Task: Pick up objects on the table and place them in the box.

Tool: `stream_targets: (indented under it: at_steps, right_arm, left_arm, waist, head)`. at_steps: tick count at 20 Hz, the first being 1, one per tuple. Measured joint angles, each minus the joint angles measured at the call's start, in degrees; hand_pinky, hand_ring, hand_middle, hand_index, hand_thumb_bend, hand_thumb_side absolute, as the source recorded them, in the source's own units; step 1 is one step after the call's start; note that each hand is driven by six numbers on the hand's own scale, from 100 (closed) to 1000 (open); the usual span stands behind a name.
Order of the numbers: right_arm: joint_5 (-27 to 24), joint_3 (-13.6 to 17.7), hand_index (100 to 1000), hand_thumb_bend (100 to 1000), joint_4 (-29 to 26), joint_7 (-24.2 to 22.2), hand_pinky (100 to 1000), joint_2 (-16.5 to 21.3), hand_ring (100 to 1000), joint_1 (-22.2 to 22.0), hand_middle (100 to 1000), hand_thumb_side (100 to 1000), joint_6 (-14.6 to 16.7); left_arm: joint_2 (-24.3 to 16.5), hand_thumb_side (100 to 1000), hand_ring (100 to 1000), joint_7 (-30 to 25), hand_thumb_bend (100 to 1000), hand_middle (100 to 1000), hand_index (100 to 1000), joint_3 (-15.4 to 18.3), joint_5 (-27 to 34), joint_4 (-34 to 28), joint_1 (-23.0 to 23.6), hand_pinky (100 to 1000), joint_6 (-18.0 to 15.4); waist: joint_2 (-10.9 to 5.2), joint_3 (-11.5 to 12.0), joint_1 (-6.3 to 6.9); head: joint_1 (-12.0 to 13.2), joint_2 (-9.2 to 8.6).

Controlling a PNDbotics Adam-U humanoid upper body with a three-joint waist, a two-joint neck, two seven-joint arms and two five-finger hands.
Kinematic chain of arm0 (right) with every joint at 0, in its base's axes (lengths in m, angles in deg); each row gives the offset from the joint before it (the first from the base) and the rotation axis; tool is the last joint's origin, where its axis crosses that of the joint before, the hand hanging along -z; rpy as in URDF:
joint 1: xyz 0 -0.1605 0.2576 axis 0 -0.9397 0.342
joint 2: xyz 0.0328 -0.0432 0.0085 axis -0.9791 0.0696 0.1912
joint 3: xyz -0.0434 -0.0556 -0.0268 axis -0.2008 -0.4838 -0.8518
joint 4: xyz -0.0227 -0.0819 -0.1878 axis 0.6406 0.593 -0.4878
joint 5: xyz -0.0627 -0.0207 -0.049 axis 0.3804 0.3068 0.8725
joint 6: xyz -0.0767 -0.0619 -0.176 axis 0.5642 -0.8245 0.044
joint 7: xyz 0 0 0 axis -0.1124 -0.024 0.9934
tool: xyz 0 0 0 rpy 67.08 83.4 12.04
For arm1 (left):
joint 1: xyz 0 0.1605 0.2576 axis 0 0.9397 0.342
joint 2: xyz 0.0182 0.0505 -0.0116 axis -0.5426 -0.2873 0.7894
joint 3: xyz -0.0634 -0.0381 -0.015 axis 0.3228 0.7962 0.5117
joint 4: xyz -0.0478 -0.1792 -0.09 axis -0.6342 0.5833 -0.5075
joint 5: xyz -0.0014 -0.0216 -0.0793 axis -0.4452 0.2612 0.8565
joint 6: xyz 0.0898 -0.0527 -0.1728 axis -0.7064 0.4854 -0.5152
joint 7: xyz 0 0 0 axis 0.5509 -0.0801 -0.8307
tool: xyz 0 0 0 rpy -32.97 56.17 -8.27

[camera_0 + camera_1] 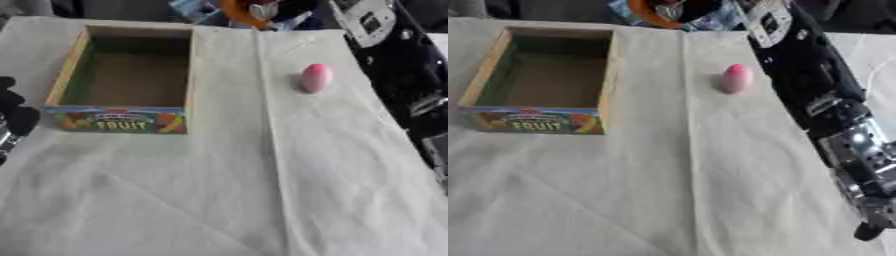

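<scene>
A pink, rounded object (315,78) stands alone on the white cloth, right of centre and towards the back. The open wooden box (73,60), with a colourful "FRUIT" label on its front, sits at the back left, and nothing shows inside it. My right arm runs down the right side of the table, passing close beside the pink object. My right hand (870,215) is at the top edge of the view, beyond the object. Only a black part of my left hand (12,112) shows at the left edge, beside the box's front corner.
The white cloth (219,190) covers the whole table, with a fold running front to back near the middle. My right hand holds an orange item up at the far edge, with dark clutter beyond.
</scene>
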Motion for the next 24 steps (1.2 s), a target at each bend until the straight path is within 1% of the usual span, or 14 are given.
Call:
stream_targets:
  at_steps: [5, 9, 11, 16, 18, 20, 22, 23, 24]
  right_arm:
    - [4.17, 1.29, 366, 100, 4.63, 0.09, 643, -4.37, 620, 1.61, 297, 100, 0.12]
    - [6.89, 2.36, 379, 100, 8.01, 0.02, 649, -7.86, 632, 2.4, 310, 100, 0.07]
    - [7.97, 2.77, 389, 100, 9.45, -0.05, 651, -9.42, 638, 2.67, 320, 100, 0.03]
    - [9.86, 3.22, 433, 100, 11.61, -0.36, 658, -12.51, 656, 2.89, 364, 100, 0.16]
    - [10.39, 3.2, 497, 100, 11.99, -0.65, 670, -13.49, 680, 2.87, 431, 100, 0.44]
    - [10.7, 2.89, 600, 100, 12.25, -1.28, 689, -14.41, 723, 2.69, 527, 100, 1.01]
    - [10.96, 2.48, 680, 100, 12.34, -2.3, 700, -15.15, 761, 2.31, 617, 113, 1.57]
    - [11.16, 2.23, 716, 100, 12.38, -2.87, 707, -15.5, 783, 2.11, 662, 200, 1.89]
    - [11.32, 2.04, 722, 100, 12.4, -3.44, 709, -15.74, 786, 1.97, 669, 213, 2.22]
  left_arm:
    - [0.51, 408, 509, -1.44, 748, 513, 705, -1.14, 0.22, -0.98, -2.04, 572, -0.73]
    - [0.71, 409, 509, -1.94, 748, 513, 704, -1.52, 0.83, -1.87, -2.6, 571, -1.16]
    - [1.07, 410, 509, -2.17, 747, 513, 704, -1.62, 1.2, -2.22, -2.96, 571, -1.27]
    - [1.12, 409, 508, -2.51, 748, 512, 704, -1.92, 1.64, -2.63, -3.39, 570, -1.42]
    - [1.31, 409, 506, -2.53, 749, 510, 703, -1.92, 1.77, -2.77, -3.42, 569, -1.44]
    - [1.57, 408, 504, -2.53, 749, 508, 702, -1.92, 1.83, -2.84, -3.42, 568, -1.44]
    - [1.57, 409, 503, -2.52, 749, 506, 702, -1.92, 1.88, -2.84, -3.42, 567, -1.45]
    - [1.57, 408, 502, -2.52, 750, 506, 702, -1.92, 1.92, -2.84, -3.43, 567, -1.45]
    - [1.57, 408, 502, -2.52, 750, 506, 702, -1.92, 1.97, -2.84, -3.43, 567, -1.45]
  waist:
    - [0.71, 3.13, -0.68]
    - [1.18, 4.74, -0.86]
    - [1.28, 5.58, -1.15]
    - [1.45, 7.22, -1.46]
    - [1.52, 7.55, -1.54]
    - [1.52, 7.73, -1.59]
    - [1.52, 7.86, -1.59]
    - [1.52, 7.87, -1.59]
    - [1.52, 7.89, -1.59]
  head:
    - [-3.12, -1.13]
    - [-4.97, -1.62]
    - [-5.76, -1.67]
    - [-7.3, -1.84]
    - [-7.72, -1.88]
    - [-8.01, -1.88]
    - [-8.27, -1.9]
    - [-8.32, -1.91]
    - [-8.36, -1.94]
